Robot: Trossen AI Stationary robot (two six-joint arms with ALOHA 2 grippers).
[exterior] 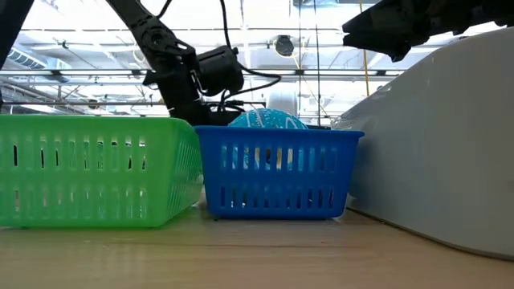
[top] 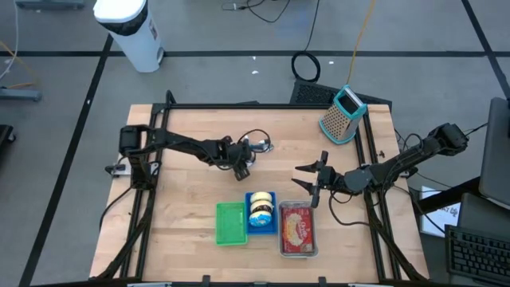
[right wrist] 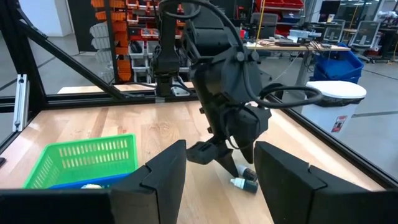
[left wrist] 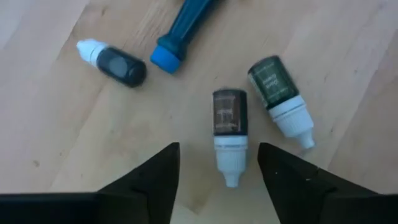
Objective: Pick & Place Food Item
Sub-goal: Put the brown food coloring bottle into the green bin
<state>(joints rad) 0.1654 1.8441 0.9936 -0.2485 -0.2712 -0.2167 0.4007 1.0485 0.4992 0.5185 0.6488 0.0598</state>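
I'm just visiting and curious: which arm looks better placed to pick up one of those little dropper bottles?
Probably the left. Its end effector hangs open right over the bottles, with the brown dropper bottle lying between its fingers. The right end effector hovers open farther off, near the red tray.

A metal box grater (top: 342, 115) at the wooden table's (top: 183, 207) far corner, white bin (top: 130, 31) on the floor beyond

No text can be read — the small bottles' (left wrist: 230, 124) labels and the red-lidded tray's (top: 298, 229) print are too blurred to make out.
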